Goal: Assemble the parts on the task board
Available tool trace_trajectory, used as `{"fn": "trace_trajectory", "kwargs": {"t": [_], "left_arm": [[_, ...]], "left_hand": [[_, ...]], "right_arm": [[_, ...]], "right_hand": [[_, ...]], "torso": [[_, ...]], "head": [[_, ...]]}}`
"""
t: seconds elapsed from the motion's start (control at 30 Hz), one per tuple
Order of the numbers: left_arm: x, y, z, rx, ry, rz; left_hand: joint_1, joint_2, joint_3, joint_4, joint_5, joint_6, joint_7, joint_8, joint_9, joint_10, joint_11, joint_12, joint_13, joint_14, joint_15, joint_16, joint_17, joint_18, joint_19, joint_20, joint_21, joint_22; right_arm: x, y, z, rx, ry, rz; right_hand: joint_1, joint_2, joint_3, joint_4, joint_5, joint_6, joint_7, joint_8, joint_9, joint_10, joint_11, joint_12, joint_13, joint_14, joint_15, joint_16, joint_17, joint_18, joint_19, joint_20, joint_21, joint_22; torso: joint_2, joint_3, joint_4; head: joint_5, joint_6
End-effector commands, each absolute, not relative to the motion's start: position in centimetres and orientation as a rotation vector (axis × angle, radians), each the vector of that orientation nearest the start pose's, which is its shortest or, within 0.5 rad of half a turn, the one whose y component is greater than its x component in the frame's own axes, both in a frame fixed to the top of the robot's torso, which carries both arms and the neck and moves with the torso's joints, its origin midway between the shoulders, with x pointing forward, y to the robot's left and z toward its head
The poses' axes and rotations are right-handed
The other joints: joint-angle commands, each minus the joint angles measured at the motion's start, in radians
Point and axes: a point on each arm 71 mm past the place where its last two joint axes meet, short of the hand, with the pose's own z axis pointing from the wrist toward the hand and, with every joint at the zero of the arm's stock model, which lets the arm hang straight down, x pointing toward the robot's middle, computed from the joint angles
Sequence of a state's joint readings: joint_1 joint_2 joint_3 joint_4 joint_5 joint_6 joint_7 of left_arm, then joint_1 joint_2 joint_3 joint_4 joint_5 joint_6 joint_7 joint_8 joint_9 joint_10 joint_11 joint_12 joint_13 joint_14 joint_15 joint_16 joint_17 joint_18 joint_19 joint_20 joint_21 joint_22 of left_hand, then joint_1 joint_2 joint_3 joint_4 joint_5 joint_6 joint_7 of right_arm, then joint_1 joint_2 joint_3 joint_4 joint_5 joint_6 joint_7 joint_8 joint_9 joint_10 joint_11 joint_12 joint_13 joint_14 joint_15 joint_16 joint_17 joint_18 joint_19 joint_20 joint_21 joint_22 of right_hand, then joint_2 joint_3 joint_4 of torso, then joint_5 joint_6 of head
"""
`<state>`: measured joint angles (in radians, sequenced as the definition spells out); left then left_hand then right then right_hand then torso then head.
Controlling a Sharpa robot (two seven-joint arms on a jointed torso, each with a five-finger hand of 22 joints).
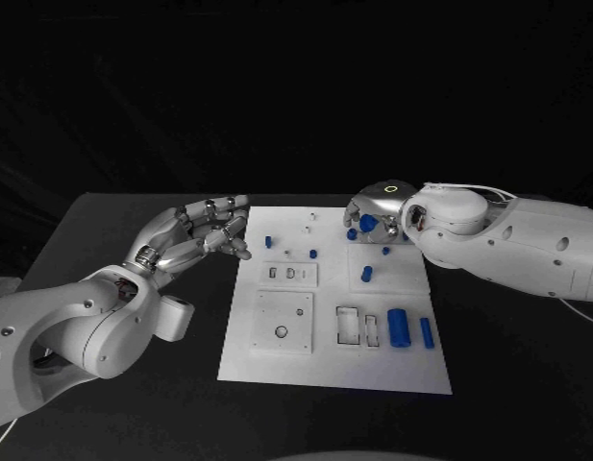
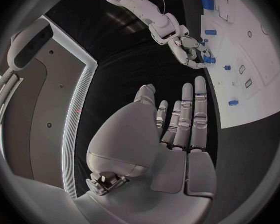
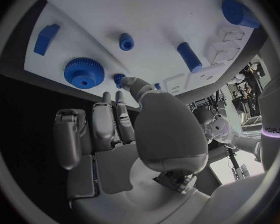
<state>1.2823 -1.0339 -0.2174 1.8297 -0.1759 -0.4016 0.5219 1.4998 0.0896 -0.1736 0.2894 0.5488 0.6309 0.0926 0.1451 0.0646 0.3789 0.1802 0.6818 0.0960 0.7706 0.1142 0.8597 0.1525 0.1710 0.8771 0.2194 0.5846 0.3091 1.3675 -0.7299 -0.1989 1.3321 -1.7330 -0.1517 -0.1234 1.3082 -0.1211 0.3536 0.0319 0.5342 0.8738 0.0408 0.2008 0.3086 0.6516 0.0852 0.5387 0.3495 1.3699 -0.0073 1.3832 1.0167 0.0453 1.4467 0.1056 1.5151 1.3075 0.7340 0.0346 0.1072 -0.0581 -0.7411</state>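
Your right robot hand [image 1: 375, 217] hangs released, fingers apart, just above the blue gear [image 3: 84, 72] on the task board [image 1: 327, 370]; descend off-centre and you nudge it or neighbouring pegs [image 3: 126, 41] away.

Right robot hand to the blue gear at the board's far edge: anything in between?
Nothing visible. The right robot hand hovers just off the blue gear, with small blue parts close around it; the nearest stands right beside it.
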Motion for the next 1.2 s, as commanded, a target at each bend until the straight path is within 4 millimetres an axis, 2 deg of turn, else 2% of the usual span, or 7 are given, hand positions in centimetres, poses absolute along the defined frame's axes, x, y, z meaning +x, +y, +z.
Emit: {"fn": "trace_trajectory", "kwargs": {"t": [0.03, 0.27, 0.53, 0.77, 0.97, 1.1, 1.2], "left_arm": [[41.5, 21.0, -16.9, -0.819, 1.472, -1.587], [41.6, 21.0, -17.0, -0.820, 1.476, -1.584], [41.7, 21.2, -17.1, -0.825, 1.479, -1.575], [41.7, 21.1, -17.1, -0.828, 1.488, -1.572], [41.7, 21.1, -17.2, -0.830, 1.498, -1.571], [41.8, 21.1, -17.2, -0.827, 1.502, -1.569], [41.8, 21.1, -17.3, -0.827, 1.507, -1.567]], "left_hand": [[0.012, -0.001, -0.004, 0.000, 0.004, 0.007, 0.001, 0.006, 0.001, -0.004, 0.005, 0.004, -0.001, -0.007, 0.002, 0.004, -0.001, 0.008, -0.004, -0.002, 0.002, 0.001], [0.016, 0.000, -0.003, -0.001, 0.008, 0.005, 0.003, 0.007, 0.001, -0.005, 0.006, 0.006, -0.003, -0.008, 0.003, 0.005, -0.003, 0.007, -0.008, -0.001, 0.000, 0.000], [0.020, -0.001, -0.003, -0.002, 0.012, 0.004, 0.003, 0.008, 0.000, -0.006, 0.006, 0.007, -0.005, -0.009, 0.003, 0.006, -0.005, 0.007, -0.011, -0.001, -0.001, 0.000], [0.023, -0.001, -0.002, -0.002, 0.015, 0.001, 0.004, 0.009, 0.000, -0.008, 0.007, 0.008, -0.006, -0.010, 0.004, 0.006, -0.006, 0.007, -0.013, -0.001, -0.001, 0.000], [0.024, -0.001, -0.002, -0.002, 0.016, 0.003, 0.005, 0.010, 0.000, -0.008, 0.008, 0.008, -0.007, -0.011, 0.004, 0.006, -0.007, 0.007, -0.015, -0.001, -0.002, 0.000], [0.024, -0.001, -0.002, -0.001, 0.017, 0.004, 0.005, 0.010, 0.000, -0.008, 0.008, 0.009, -0.007, -0.011, 0.004, 0.006, -0.008, 0.007, -0.015, 0.000, -0.002, 0.000], [0.025, 0.000, -0.002, -0.001, 0.018, 0.007, 0.007, 0.012, 0.001, -0.009, 0.008, 0.010, -0.008, -0.012, 0.005, 0.006, -0.009, 0.007, -0.016, 0.000, -0.002, 0.000]], "right_arm": [[52.8, -19.8, -17.5, -0.570, 1.669, 0.312], [52.9, -19.8, -17.8, -0.570, 1.666, 0.324], [53.0, -19.6, -18.0, -0.570, 1.665, 0.334], [53.1, -19.6, -18.3, -0.573, 1.676, 0.330], [53.4, -19.6, -18.8, -0.573, 1.694, 0.323], [53.4, -19.6, -19.2, -0.572, 1.703, 0.325], [53.4, -19.5, -19.4, -0.574, 1.709, 0.327]], "right_hand": [[0.004, 0.011, 0.007, -0.002, -0.002, 0.012, 0.000, -0.004, 0.004, 0.012, -0.002, -0.006, 0.002, -0.010, -0.002, -0.005, -0.003, -0.007, -0.002, -0.001, -0.007, 0.133], [-0.002, 0.013, 0.014, -0.006, -0.007, 0.031, 0.002, 0.001, 0.022, 0.045, -0.011, -0.013, 0.003, -0.013, -0.007, -0.008, -0.008, -0.006, -0.004, -0.006, -0.009, 0.133], [-0.009, 0.012, 0.012, -0.010, -0.037, 0.025, -0.011, -0.002, 0.040, 0.069, -0.013, -0.019, 0.005, -0.014, -0.010, -0.011, -0.012, -0.006, -0.004, -0.009, -0.010, 0.135], [-0.001, 0.019, 0.018, -0.018, -0.029, 0.029, -0.014, 0.002, 0.056, 0.082, -0.015, -0.022, 0.007, -0.019, -0.011, -0.015, -0.020, -0.006, -0.005, -0.010, -0.011, 0.135], [0.003, 0.021, 0.022, -0.024, -0.018, 0.035, -0.010, 0.008, 0.068, 0.087, -0.015, -0.026, 0.008, -0.020, -0.012, -0.016, -0.022, -0.006, -0.006, -0.011, -0.012, 0.134], [0.006, 0.026, 0.025, -0.031, -0.010, 0.050, -0.002, 0.021, 0.089, 0.103, -0.019, -0.026, 0.011, -0.021, -0.014, -0.018, -0.025, -0.006, -0.007, -0.013, -0.013, 0.135], [0.013, 0.031, 0.025, -0.042, 0.006, 0.062, 0.003, 0.037, 0.118, 0.135, -0.025, -0.016, 0.020, -0.023, -0.019, -0.020, -0.027, -0.006, -0.007, -0.017, -0.014, 0.136]], "torso": [[-0.002, -0.0016, -0.0008], [-0.004, -0.0026, -0.0013], [-0.005, -0.0035, -0.0013], [-0.005, -0.0053, -0.0010], [-0.006, -0.0052, -0.0003], [-0.006, -0.0053, -0.0002], [-0.006, -0.0062, -0.0012]], "head": [[0.002, -0.005], [0.001, -0.010], [0.002, -0.016], [0.001, -0.015], [0.001, -0.018], [0.003, -0.020], [0.003, -0.022]]}}
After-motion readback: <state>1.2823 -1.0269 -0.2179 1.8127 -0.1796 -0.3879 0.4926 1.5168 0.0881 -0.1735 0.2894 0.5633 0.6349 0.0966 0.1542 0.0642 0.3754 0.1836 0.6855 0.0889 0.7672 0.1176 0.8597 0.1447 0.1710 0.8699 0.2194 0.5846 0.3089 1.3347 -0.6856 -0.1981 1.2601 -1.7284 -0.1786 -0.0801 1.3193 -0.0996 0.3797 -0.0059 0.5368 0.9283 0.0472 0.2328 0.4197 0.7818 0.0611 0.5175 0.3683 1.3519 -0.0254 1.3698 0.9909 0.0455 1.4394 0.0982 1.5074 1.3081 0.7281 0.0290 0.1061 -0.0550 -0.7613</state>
